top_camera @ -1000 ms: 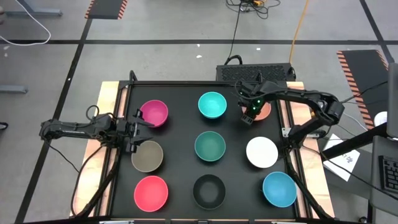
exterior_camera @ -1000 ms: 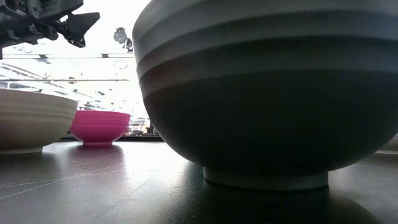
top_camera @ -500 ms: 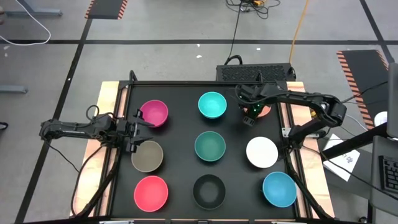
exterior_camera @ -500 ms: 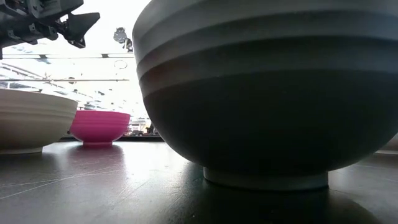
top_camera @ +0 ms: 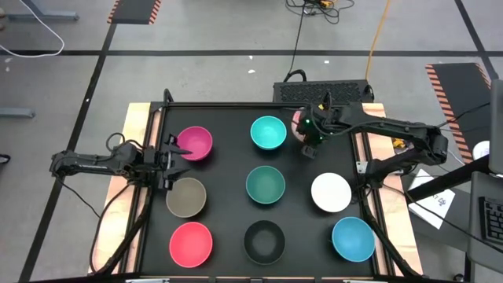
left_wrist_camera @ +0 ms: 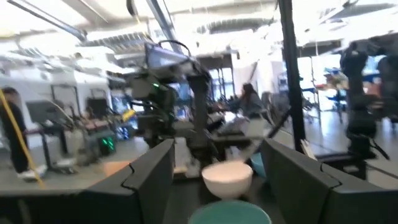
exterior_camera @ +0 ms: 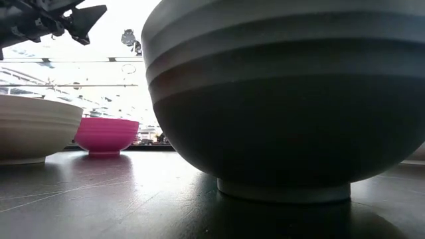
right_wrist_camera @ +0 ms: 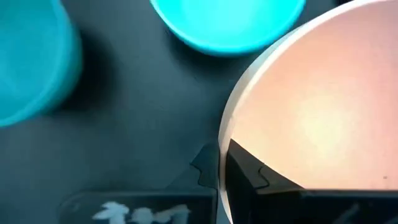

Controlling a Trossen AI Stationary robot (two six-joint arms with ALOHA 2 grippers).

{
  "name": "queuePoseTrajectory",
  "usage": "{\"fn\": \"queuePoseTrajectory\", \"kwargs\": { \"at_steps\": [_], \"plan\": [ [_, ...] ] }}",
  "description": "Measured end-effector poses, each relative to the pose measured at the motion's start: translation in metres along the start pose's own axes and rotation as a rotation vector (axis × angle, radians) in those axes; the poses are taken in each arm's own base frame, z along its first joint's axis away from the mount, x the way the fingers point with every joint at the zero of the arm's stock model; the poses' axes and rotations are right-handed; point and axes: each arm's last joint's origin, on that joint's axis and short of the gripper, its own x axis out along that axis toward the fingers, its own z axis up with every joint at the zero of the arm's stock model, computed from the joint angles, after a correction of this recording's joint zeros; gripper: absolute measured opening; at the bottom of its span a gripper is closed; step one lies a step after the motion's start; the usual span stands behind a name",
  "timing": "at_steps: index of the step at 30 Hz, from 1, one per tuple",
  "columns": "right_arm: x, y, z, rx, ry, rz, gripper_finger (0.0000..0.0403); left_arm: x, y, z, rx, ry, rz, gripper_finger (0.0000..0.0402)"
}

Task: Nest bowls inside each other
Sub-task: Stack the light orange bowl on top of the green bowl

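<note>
Nine bowls show in the high view. Magenta (top_camera: 195, 143), turquoise (top_camera: 268, 132), olive-grey (top_camera: 186, 196), dark green (top_camera: 266, 185), white (top_camera: 331, 192), pink-red (top_camera: 191, 242), black (top_camera: 264, 241) and blue (top_camera: 353, 239) stand on their bases on the black mat. My right gripper (top_camera: 306, 134) is shut on the salmon-orange bowl (top_camera: 298, 119), just right of the turquoise one; the arm hides most of it. My left gripper (top_camera: 169, 161) hovers open between the magenta and olive-grey bowls. My right gripper (right_wrist_camera: 217, 163) pinches the salmon-orange bowl (right_wrist_camera: 311, 112) at its rim (right_wrist_camera: 225, 146), one finger inside the bowl (right_wrist_camera: 249, 177) and one outside (right_wrist_camera: 204, 167). The fingers come from above. The bowl sits tilted in the hold, off the mat.
The black mat (top_camera: 228, 165) lies in a frame with wooden strips along its left (top_camera: 134, 157) and right sides. A dark box (top_camera: 322, 91) stands behind the far edge. In the low view the black bowl (exterior_camera: 285, 99) fills most of the picture. Gaps between bowls are mostly less than a bowl wide.
My right gripper has moved toward the table's left and far edge, up to the turquoise bowl, taking the salmon-orange bowl with it from its place at the far right of the mat. My left gripper has risen slightly.
</note>
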Motion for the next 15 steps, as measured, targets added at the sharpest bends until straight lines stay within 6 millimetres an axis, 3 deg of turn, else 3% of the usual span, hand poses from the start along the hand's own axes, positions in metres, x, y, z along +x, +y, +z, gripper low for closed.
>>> {"fn": "queuePoseTrajectory", "kwargs": {
  "at_steps": [15],
  "plan": [
    [-0.021, 0.072, 0.018, -0.127, -0.202, 0.247, 0.0, 0.0, 0.0, -0.003, -0.037, 0.036, 0.013, 0.0244]
  ]
}}
